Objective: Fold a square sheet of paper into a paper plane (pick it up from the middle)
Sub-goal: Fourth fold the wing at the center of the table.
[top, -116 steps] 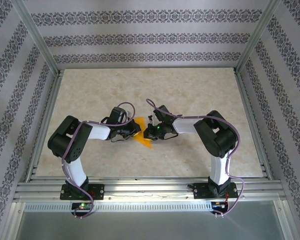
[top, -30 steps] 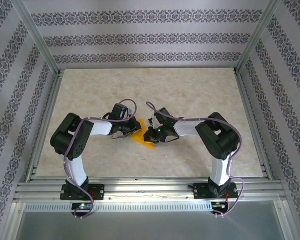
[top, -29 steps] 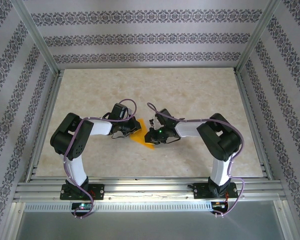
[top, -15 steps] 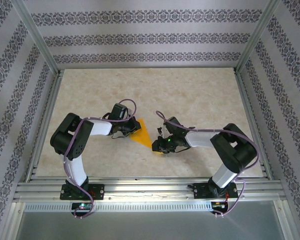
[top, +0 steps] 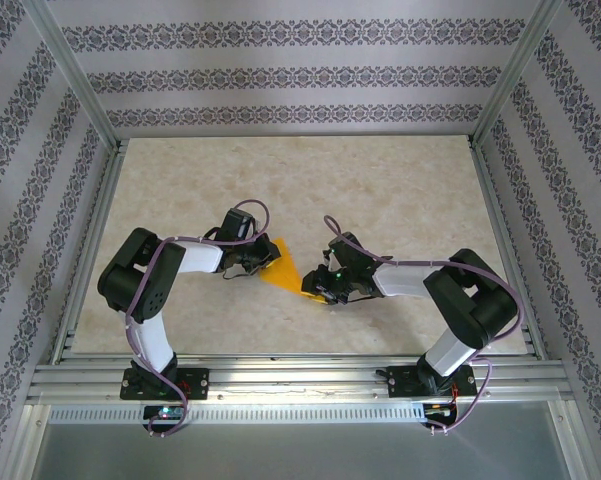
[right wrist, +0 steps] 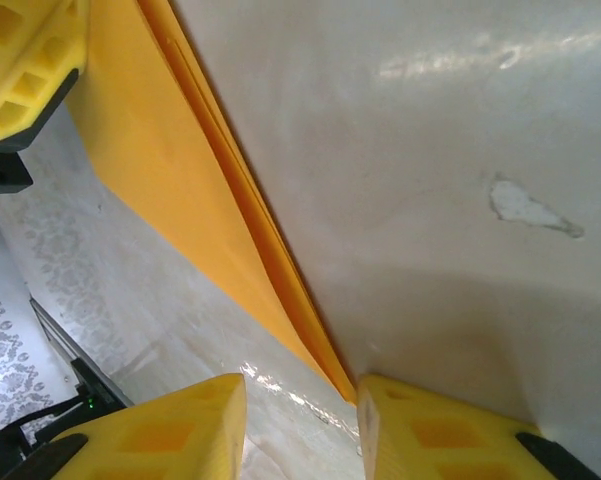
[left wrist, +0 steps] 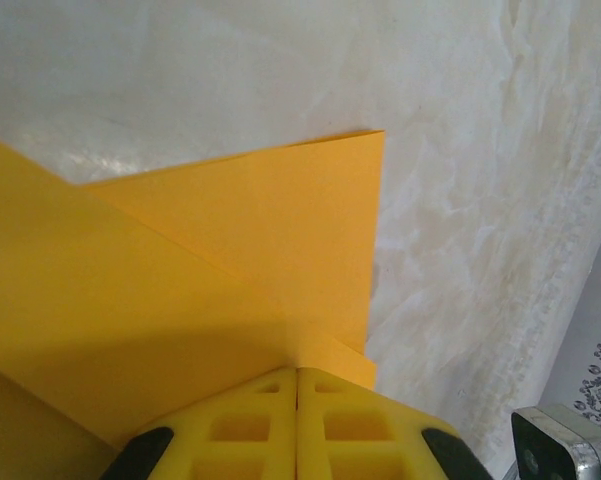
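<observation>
The square sheet of paper (top: 285, 269) is folded into a bright orange pointed wedge on the table's middle. My left gripper (top: 262, 261) holds its wide end. In the left wrist view the yellow fingers (left wrist: 230, 425) are pressed together with the paper (left wrist: 180, 260) pinched in their seam, the left gripper (left wrist: 297, 373) shut. My right gripper (top: 321, 291) is at the wedge's pointed near tip. In the right wrist view its jaws stand apart, the right gripper (right wrist: 300, 400) open, and the layered paper edge (right wrist: 230, 200) ends just beside the right finger (right wrist: 430, 430), not pinched.
The beige marbled table (top: 380, 190) has bare surface behind and to both sides of the arms. A metal frame rail (top: 280, 375) runs along the near edge. Patterned walls enclose the cell. The left gripper's yellow finger (right wrist: 25, 60) appears top left in the right wrist view.
My right gripper has slid right and toward the near edge along the paper to its tip, and its jaws have opened. More of the orange wedge lies uncovered. The left gripper stays shut on the paper.
</observation>
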You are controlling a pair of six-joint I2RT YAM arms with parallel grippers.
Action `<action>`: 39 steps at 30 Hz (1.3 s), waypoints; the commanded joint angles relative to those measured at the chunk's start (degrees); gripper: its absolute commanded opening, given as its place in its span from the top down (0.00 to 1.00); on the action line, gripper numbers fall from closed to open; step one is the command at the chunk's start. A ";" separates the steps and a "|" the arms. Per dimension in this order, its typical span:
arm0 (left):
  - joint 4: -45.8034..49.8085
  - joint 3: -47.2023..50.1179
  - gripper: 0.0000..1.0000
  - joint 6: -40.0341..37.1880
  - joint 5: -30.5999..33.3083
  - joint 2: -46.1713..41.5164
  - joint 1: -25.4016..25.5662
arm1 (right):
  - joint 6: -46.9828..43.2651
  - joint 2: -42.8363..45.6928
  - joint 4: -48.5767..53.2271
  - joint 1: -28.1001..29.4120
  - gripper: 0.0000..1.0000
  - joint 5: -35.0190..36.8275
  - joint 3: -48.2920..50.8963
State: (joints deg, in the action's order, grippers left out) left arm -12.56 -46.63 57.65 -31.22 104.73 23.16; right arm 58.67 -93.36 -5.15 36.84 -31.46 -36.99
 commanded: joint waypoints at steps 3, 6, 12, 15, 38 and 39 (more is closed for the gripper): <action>5.44 1.90 0.95 1.59 3.90 1.08 -0.31 | 2.21 1.61 1.33 -0.37 0.65 3.94 1.39; 5.44 1.81 0.94 1.84 3.73 1.44 -0.30 | 2.31 2.61 2.37 0.11 0.66 5.27 1.64; 4.82 2.12 0.95 2.47 3.80 1.05 -0.30 | 3.02 0.75 -0.36 0.67 0.70 2.10 0.86; 4.71 1.97 0.95 2.67 3.63 1.22 -0.24 | 3.76 -0.08 -2.57 0.87 0.71 0.71 0.24; 3.94 2.23 0.95 4.49 3.45 1.33 -0.66 | 4.90 4.53 -0.13 0.41 0.67 3.36 3.72; 3.94 2.29 0.95 4.64 3.46 1.27 -0.66 | 5.13 4.03 -0.55 0.40 0.67 2.97 3.75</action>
State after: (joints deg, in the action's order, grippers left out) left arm -12.91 -46.46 61.01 -31.22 104.73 23.14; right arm 62.30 -89.32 -5.85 37.01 -29.56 -34.59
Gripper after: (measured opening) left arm 0.052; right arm 0.328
